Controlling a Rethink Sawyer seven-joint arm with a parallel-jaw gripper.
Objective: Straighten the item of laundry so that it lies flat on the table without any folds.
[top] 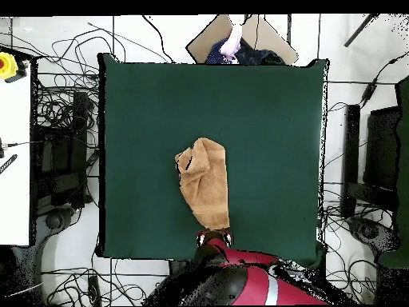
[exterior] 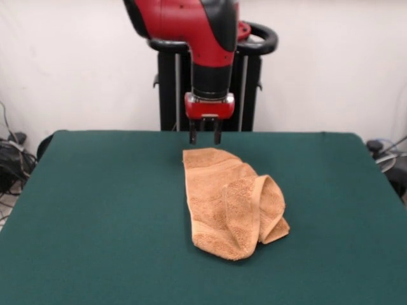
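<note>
Terry towel, soft, limp and folded over at 4 o'clock, best pinched at that flap; gripper released, empty above the desk.

A plain white wall is seen behind; tangled black cables are strewn over the pale floor.

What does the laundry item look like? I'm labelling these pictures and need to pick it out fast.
Start from the big dark green table. Near its middle lies an orange-tan terry towel, folded into a long strip with one end bunched and curled over. It is the only thing lying on the table; the red arm's tool hangs open just above its flatter end.
</note>
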